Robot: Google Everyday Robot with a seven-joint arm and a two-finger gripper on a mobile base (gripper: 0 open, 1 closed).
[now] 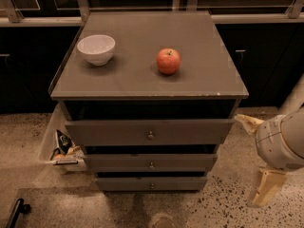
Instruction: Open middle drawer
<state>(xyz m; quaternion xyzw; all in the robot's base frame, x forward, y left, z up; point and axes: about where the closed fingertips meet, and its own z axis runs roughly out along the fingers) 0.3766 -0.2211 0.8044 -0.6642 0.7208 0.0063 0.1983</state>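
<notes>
The grey cabinet (pixel 142 80) has three drawers stacked at its front. The middle drawer (pixel 118 163) is the low, wide grey front with a small round knob (pixel 151 165). It sits below the taller top drawer (pixel 104 132) and above the bottom drawer (pixel 123 183). I see none of its inside. My gripper (pixel 257 155) is to the right of the cabinet, level with the drawers and apart from them. It is open and empty, with one cream finger (pixel 248 122) up and the other low.
A white bowl (pixel 96 49) and a red apple (pixel 168 61) stand on the cabinet top. A white bin of snack packets (pixel 61 148) sits on the floor at the cabinet's left. Dark cupboards run behind. Speckled floor lies in front and to the right.
</notes>
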